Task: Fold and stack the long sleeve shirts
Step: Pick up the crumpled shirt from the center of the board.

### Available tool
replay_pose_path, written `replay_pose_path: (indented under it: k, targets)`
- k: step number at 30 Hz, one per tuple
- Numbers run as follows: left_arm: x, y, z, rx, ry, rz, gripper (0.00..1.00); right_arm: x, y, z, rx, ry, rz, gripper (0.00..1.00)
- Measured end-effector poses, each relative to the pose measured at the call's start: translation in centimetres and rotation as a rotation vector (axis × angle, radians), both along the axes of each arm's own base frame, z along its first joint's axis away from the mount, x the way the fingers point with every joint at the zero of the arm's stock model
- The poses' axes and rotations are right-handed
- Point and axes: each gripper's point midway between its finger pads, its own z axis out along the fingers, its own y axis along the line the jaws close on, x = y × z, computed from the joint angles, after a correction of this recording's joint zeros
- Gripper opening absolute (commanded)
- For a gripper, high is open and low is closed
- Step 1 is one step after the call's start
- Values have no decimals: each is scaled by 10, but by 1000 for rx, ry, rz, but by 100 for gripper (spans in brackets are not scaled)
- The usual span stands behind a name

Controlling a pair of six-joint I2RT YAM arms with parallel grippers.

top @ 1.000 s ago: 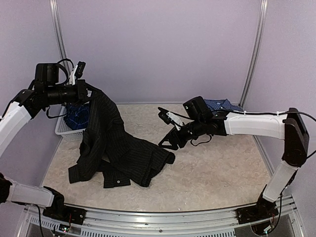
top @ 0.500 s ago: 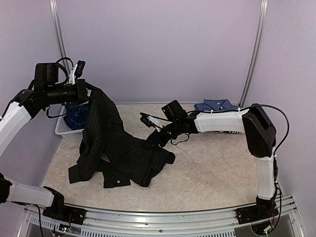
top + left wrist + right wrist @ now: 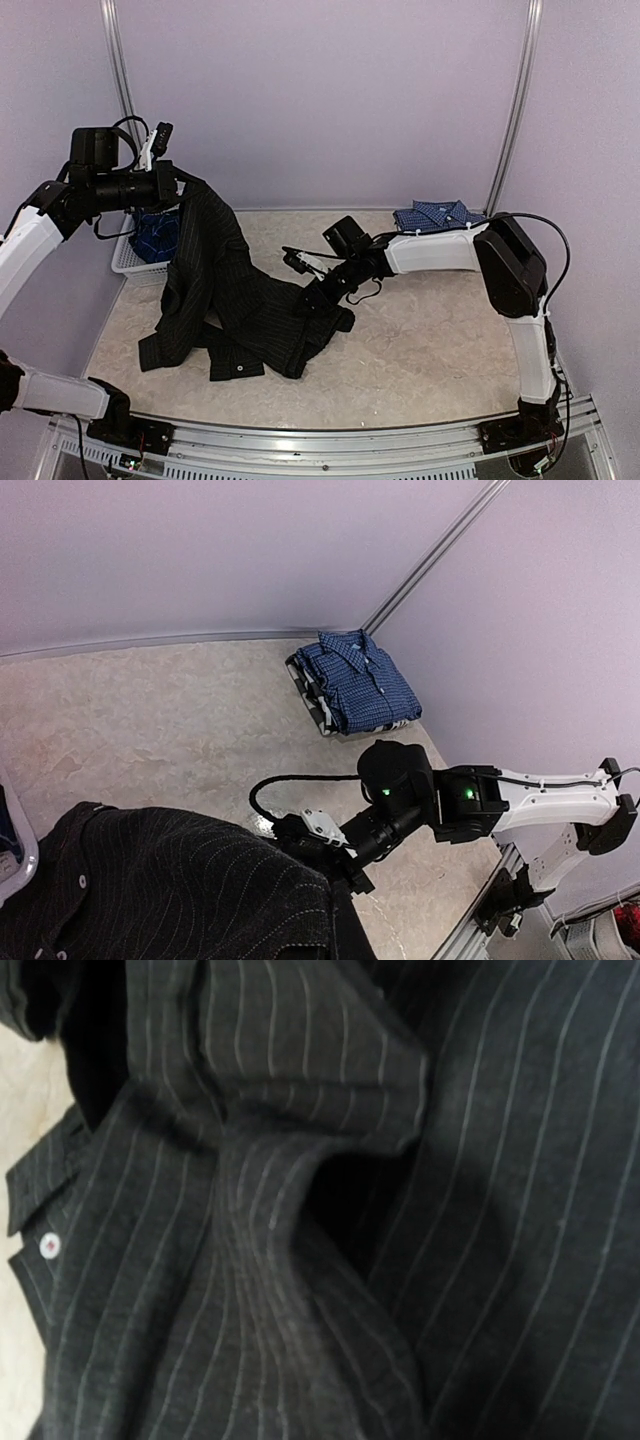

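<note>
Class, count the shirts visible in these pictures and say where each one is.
3. The black pinstriped shirt hangs from the left pincer; the folded checked shirt lies far right; the dark blue shirt sits in the basket, possibly hiding others.

Light even, diffuse, from overhead. Soft shadow beneath black pinstriped shirt (image 3: 250,310) on table (image 3: 430,350). Top view sharp; poles (image 3: 118,70) bow at edges. Right wrist view dim, cloth close, slightly soft.
</note>
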Motion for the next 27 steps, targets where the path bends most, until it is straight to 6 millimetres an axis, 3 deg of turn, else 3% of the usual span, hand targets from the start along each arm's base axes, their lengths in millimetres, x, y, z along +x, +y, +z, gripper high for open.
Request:
replay_pose_path:
  k: [5,14,17,22,27]
  targets:
    - [0,0,-1,2,-1,-1,0,-3,-1,-15,-18,31,9,37]
    - [0,0,-1,12,-9,-2,0,-5,0,-17,-21,46,18,40]
    - [0,0,-3,15,-9,-3,0,-5,0,-17,-26,43,16,29]
    - [1,1,-3,18,-11,-3,0,-4,1,-16,-30,22,33,1]
    - [4,6,-6,22,-8,10,0,-4,0,-17,-41,16,32,0]
